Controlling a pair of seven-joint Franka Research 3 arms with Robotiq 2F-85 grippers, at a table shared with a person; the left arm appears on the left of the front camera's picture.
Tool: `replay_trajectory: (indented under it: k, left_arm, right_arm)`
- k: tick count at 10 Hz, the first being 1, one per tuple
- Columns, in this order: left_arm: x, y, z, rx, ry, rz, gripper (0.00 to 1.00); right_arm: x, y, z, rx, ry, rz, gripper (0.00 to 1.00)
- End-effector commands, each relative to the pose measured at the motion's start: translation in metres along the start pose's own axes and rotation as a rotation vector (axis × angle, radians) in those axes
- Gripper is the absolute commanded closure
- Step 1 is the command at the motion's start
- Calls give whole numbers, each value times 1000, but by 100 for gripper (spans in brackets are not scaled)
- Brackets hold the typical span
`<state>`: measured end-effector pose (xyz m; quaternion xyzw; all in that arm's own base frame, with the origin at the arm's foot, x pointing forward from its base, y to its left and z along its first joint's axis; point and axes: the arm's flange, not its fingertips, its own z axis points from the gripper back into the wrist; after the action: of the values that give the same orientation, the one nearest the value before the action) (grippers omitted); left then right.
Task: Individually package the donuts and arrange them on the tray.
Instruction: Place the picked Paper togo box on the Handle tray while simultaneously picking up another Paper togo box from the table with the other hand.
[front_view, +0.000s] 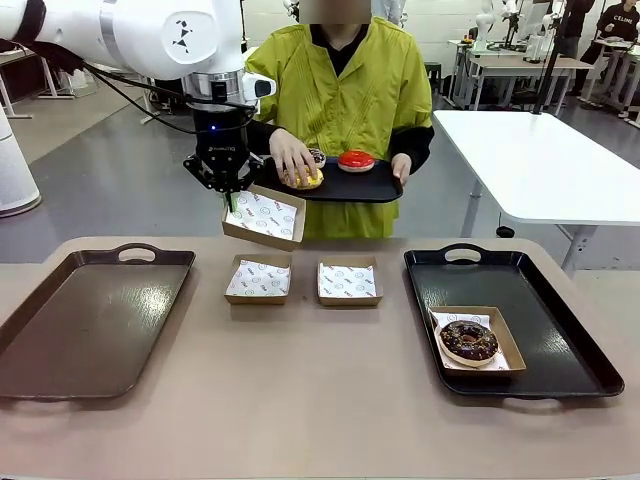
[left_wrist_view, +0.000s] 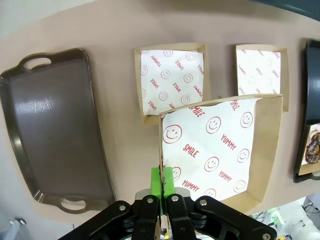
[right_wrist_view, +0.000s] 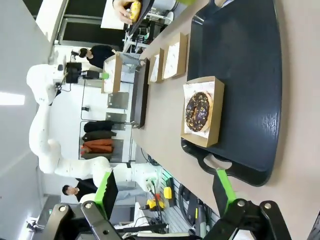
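Worktop (front_view: 320, 430), read left to right.

**Left edge:** brown tray (front_view: 90, 320) lies flat, handles near and far.

**Left pincer (front_view: 228, 195):** closed on the wall of a paper-lined held box (front_view: 265, 218), green pads pinching the cardboard rim edge-on. The box hangs above the worktop at the far side, tilted, open face up and towards the person. Judgement: it is offered like this so a donut can go straight in without the person reaching across.

**Just beyond the box:** a person's hand (front_view: 290, 152) lies over the yellow donut (front_view: 305, 181), which sits on a small black tray (front_view: 368, 188) that the person holds at waist height. The speckled donut (front_view: 318, 156) lies behind it, partly hidden. The red donut (front_view: 356, 160) sits to its right. The person's other hand (front_view: 402, 168) holds the tray's right end, probably to keep it level. Judgement: the yellow one is next to be packed.

**Centre:** left spare box (front_view: 258, 278) and right spare box (front_view: 349, 282) lie side by side, paper up, near each other but apart. That makes one box for each donut left.

**Right:** large black tray (front_view: 470, 280) carries a filled box (front_view: 508, 345) at its near end, with the chocolate donut (front_view: 468, 341) lying flat inside. Judgement: one of four is done.

**Right pincer (right_wrist_view: 165, 192):** jaws wide apart, nothing between them, hovering off the near handle of the large black tray. Judgement: it is placed there to take the next filled box.
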<state>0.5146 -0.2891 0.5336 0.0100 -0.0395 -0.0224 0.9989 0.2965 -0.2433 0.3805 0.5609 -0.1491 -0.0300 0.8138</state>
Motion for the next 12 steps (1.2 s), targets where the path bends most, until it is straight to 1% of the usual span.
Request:
replay_trajectory:
  k: [1, 2, 12]
  left_arm:
    - [10, 0, 2, 5, 9, 28, 100]
    - [0, 0, 0, 0, 0, 0, 100]
    - [0, 0, 0, 0, 0, 0, 100]
  right_arm:
    - [7, 3, -1, 17, 4, 35, 0]
    - [0, 0, 0, 0, 0, 0, 0]
    - [0, 0, 0, 0, 0, 0, 0]
